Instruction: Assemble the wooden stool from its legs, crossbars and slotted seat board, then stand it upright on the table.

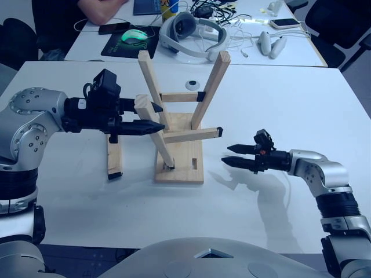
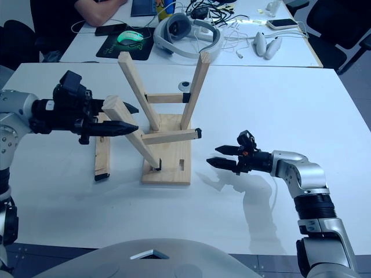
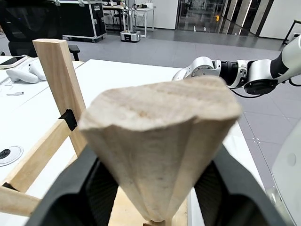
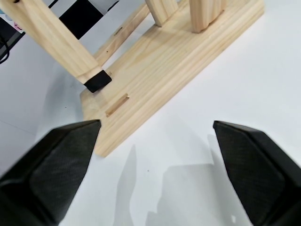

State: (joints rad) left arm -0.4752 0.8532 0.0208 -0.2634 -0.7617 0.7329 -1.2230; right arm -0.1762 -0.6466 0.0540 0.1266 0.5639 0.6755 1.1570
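1. The pale, flat wooden seat board (image 1: 191,169) lies face-down near the middle of the white bench (image 1: 278,104), so the stool is going together upside down.
2. Two pale square wooden back legs (image 1: 151,75) rise from the board, leaning apart. A short upper crossbar (image 1: 179,97) joins them.
3. My left tool (image 1: 157,117) is clamped on the top of a third leg (image 1: 165,152). That leg is tilted, with its foot at a slot near the board's near left corner. In my left wrist view its cut end (image 3: 160,141) sits wedged between the black fingers (image 3: 66,193). I judge it not yet squarely seated.
4. A lower crossbar (image 1: 194,136) runs from that leg toward my right. Its black-capped end (image 1: 219,132) hangs free above the board.
5. The board's slots are the only holders here. As far as I can tell, three take leg feet, and one narrow slot (image 4: 116,104) near the free crossbar end is empty.
6. A long wooden piece with a black end (image 1: 114,153) lies flat on the bench just left of the board. It is probably the fourth leg.
7. My right tool (image 1: 227,154) is spread wide and empty, low over the bench just right of the board, tips pointing at it.
8. I judge the build somewhat past halfway. Left to do: seat the third leg, fit the fourth onto the free crossbar end, then turn the stool onto its feet.
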